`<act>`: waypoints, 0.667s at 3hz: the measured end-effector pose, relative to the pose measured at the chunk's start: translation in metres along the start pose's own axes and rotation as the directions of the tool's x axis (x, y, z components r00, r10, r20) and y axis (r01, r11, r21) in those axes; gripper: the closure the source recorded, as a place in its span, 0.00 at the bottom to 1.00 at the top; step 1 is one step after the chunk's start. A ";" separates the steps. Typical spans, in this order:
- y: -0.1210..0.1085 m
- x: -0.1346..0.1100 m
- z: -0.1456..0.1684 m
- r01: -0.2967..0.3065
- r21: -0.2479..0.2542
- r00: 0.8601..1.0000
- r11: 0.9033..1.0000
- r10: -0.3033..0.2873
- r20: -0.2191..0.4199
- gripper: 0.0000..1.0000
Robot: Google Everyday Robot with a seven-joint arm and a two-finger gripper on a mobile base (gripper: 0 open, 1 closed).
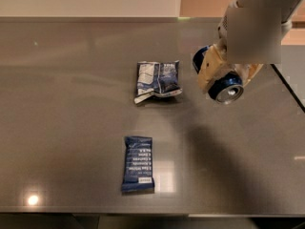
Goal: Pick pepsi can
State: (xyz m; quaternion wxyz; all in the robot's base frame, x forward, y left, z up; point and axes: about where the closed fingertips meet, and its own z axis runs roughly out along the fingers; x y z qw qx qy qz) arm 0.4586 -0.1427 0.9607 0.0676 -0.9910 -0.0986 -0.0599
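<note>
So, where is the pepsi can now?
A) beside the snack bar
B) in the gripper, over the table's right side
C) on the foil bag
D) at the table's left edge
B: the gripper is shut on the pepsi can, right of the foil bag.

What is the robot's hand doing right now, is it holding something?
The end effector is closed on the pepsi can and holds it tilted above the right side of the table.

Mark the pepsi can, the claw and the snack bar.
pepsi can [230, 92]: camera view, silver end face.
claw [224, 78]: camera view, upper right, between fingertips gripping the can.
snack bar [138, 164]: camera view, wrapper middle.
</note>
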 end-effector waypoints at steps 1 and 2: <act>-0.003 0.009 -0.001 0.002 0.008 0.999 1.000 -0.002 -0.039 1.00; -0.003 0.011 -0.001 0.003 0.009 0.999 1.000 -0.002 -0.044 1.00</act>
